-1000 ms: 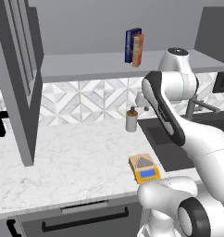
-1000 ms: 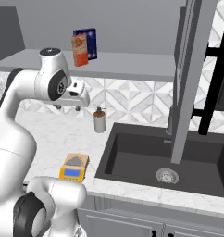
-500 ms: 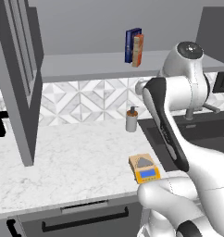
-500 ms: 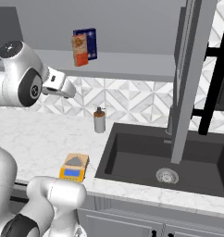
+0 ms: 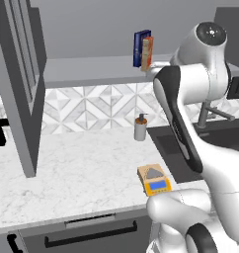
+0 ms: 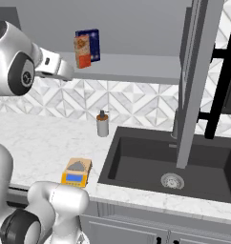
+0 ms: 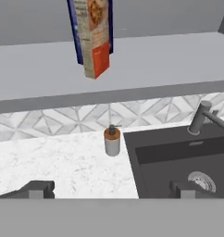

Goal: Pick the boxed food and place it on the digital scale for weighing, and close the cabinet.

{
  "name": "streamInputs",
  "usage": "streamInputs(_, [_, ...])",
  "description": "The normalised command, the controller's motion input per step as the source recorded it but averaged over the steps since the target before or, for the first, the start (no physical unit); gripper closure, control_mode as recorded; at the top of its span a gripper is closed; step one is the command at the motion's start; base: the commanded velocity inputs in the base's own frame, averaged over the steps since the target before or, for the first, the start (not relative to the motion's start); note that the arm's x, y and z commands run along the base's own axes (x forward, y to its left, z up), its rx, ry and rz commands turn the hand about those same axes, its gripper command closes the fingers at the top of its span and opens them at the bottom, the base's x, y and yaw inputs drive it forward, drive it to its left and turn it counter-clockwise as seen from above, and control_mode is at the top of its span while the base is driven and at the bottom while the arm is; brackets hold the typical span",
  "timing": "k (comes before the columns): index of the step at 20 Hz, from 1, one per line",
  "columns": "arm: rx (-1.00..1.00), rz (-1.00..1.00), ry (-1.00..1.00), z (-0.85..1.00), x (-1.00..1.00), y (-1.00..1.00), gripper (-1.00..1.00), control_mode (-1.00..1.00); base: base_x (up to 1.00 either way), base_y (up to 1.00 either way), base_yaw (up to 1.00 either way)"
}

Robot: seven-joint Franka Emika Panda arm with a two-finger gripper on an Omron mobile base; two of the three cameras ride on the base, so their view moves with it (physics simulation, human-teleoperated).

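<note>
White-veined marble makes up the counter (image 5: 67, 178), run along a wall of grey-and-white geometric tile (image 6: 136, 102). A dark sink basin (image 6: 184, 162) is sunk into the counter's right part, its round drain (image 6: 172, 180) seen at the bottom, a grey faucet (image 7: 202, 115) rising at the back edge. A soap dispenser (image 5: 140, 128) is stood at the counter's back edge, just left of the sink. The digital scale (image 5: 153, 179) is laid near the counter's front edge — tan top, yellow-orange front, blue display — with nothing on its plate.

Above the tile, a grey shelf (image 5: 92, 69) of the cabinet is exposed; the boxed food (image 5: 147, 53) is stood upright near the shelf's front edge, with a dark blue box (image 5: 139, 48) touching behind it. Cabinet doors (image 5: 22, 84) are swung open, one at each side, black bar handles (image 6: 222, 81) showing.

The gripper (image 7: 111, 187) is held apart, its two dark finger tips (image 7: 37, 189) well separated with nothing between them; the carton is seen ahead and above, not touched.

A dark drawer (image 5: 87, 234) with a horizontal handle is set beneath the counter's front edge.
</note>
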Motion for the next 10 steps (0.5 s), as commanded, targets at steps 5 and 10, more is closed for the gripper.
streamInputs(5, [-0.12,0.0,-0.26,0.46,0.19,0.0,-1.0,-1.0,0.0,0.0,0.0])
streamInputs(10, [-0.04,0.0,-0.07,0.16,0.53,0.0,-1.0,-1.0,0.0,0.0,0.0])
